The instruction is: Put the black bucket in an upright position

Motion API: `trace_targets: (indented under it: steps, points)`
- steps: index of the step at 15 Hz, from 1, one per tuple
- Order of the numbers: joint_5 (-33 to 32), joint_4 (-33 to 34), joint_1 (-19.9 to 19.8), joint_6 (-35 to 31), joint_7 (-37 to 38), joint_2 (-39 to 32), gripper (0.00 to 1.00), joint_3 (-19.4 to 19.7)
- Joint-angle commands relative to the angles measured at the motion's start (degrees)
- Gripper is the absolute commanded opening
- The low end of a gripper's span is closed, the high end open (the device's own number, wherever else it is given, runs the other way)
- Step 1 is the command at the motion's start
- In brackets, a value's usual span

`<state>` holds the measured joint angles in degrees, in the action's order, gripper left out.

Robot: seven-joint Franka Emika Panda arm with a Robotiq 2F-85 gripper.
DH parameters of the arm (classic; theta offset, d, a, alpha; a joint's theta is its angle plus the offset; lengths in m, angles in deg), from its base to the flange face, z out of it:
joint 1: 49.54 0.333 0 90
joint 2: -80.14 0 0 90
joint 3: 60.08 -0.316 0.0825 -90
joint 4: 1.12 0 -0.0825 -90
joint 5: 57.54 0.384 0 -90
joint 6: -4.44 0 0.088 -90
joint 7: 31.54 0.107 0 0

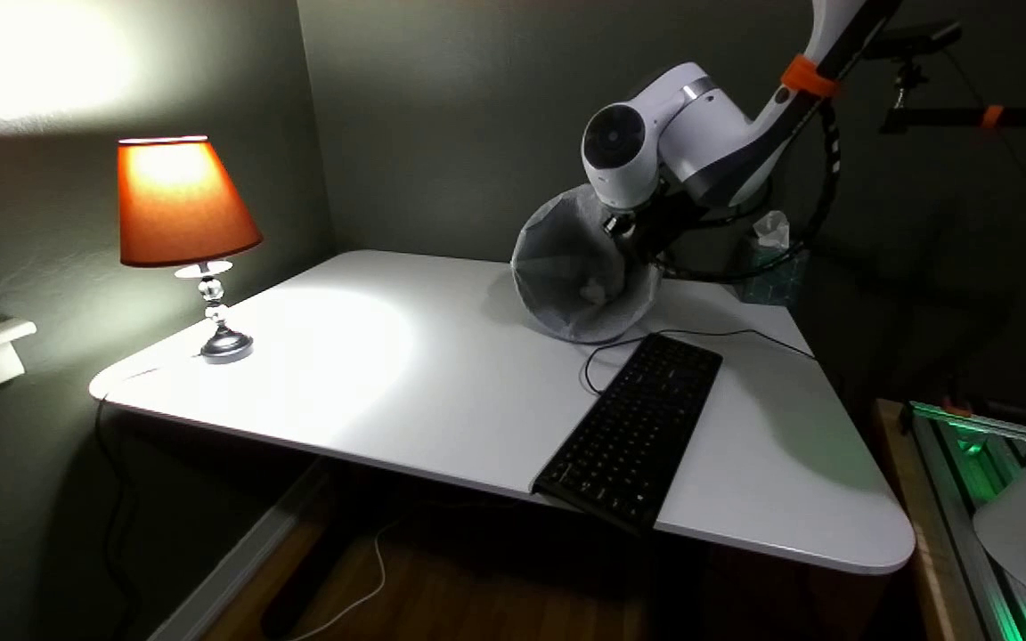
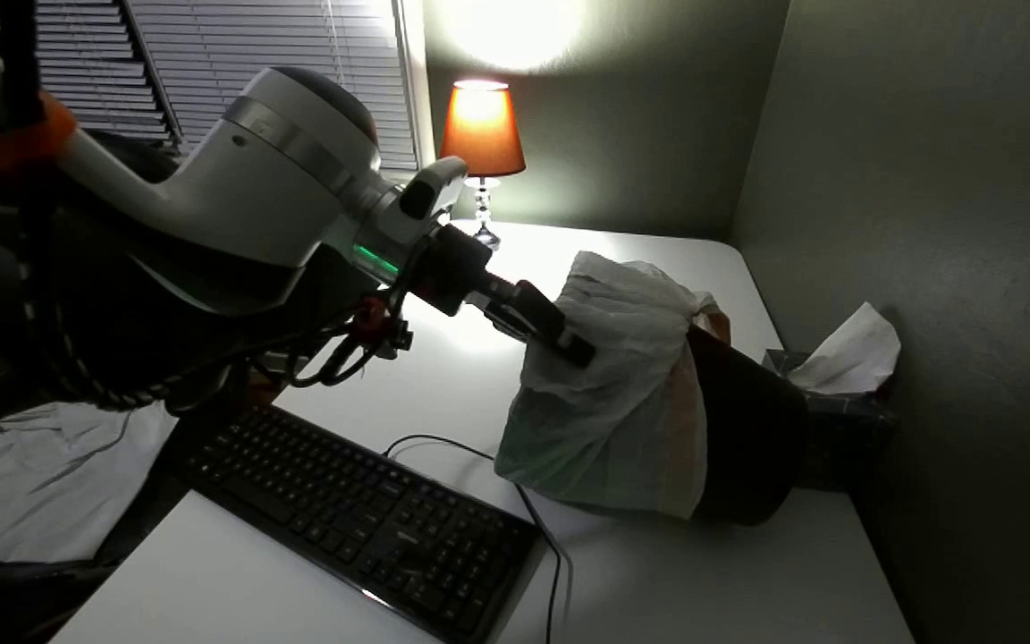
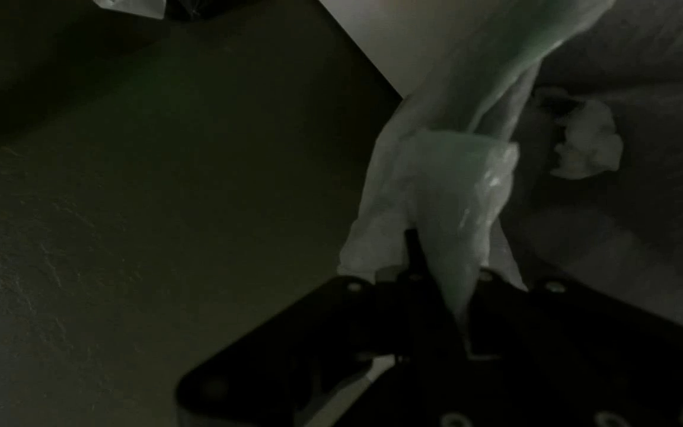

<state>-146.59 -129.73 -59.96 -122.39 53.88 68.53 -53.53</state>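
Note:
The black bucket (image 2: 752,429) lies tipped on its side on the white desk, its mouth turned sideways. Its crinkled white bag liner (image 2: 613,394) folds over the rim. In an exterior view the bucket's lined mouth (image 1: 566,258) faces the camera, with a crumpled white scrap inside. My gripper (image 2: 573,347) is at the upper rim of the mouth. In the wrist view the gripper (image 3: 445,279) has its fingers closed on the rim, with the bag liner (image 3: 454,196) pinched between them. The fingers are dark there, and the rim under the bag is hidden.
A black keyboard (image 1: 638,427) with a cable lies beside the bucket on the desk (image 1: 442,356). A tissue box (image 2: 837,429) stands close behind the bucket's base by the wall. A lit orange lamp (image 1: 179,205) stands at the desk's far end.

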Motion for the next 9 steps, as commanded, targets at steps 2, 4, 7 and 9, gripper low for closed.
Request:
trace_targets:
  steps: [2,4,7,9]
  points:
    - [4.16,-0.58,-0.39,-1.59,-2.77,2.25,0.01,0.39]
    - [6.14,-0.95,-0.27,-1.45,-3.92,3.57,0.01,0.43]
    - [10.36,-1.51,-0.31,-2.00,-6.27,6.33,0.01,0.59]
    - [13.27,-1.57,-0.35,-2.56,-7.92,8.00,0.01,0.83]
